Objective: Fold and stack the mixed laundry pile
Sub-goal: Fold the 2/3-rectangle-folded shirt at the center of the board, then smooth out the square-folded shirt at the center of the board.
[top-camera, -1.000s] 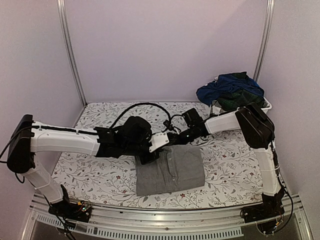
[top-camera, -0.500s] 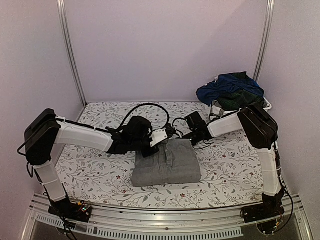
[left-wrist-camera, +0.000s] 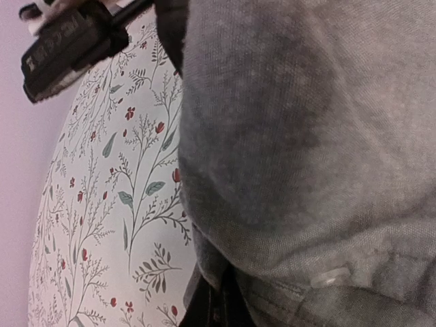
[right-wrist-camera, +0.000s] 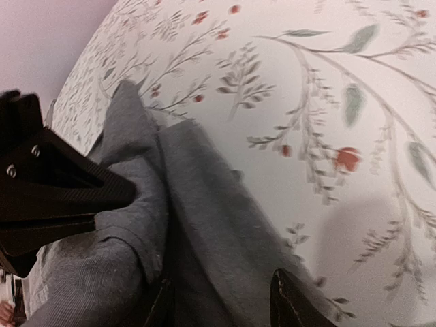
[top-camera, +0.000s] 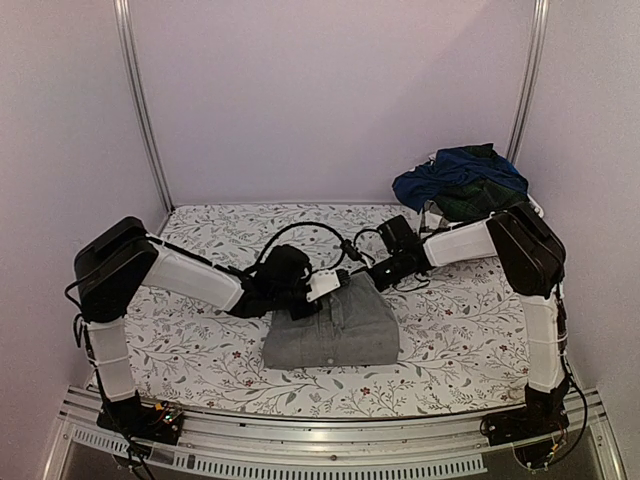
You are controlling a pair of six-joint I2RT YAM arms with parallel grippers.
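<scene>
A folded grey garment [top-camera: 335, 330] lies at the middle of the floral table [top-camera: 190, 350], towards its near edge. The left hand [top-camera: 322, 285] is clenched on the cloth at the middle of the garment's far edge, and grey fabric fills its wrist view. The right hand [top-camera: 354, 274] sits at the far edge just beside it, released, its fingers [right-wrist-camera: 293, 303] apart over the cloth. A navy blue garment [top-camera: 450, 175] and a dark green plaid one [top-camera: 482, 200] are heaped in the white bin [top-camera: 433, 216] at the far right
</scene>
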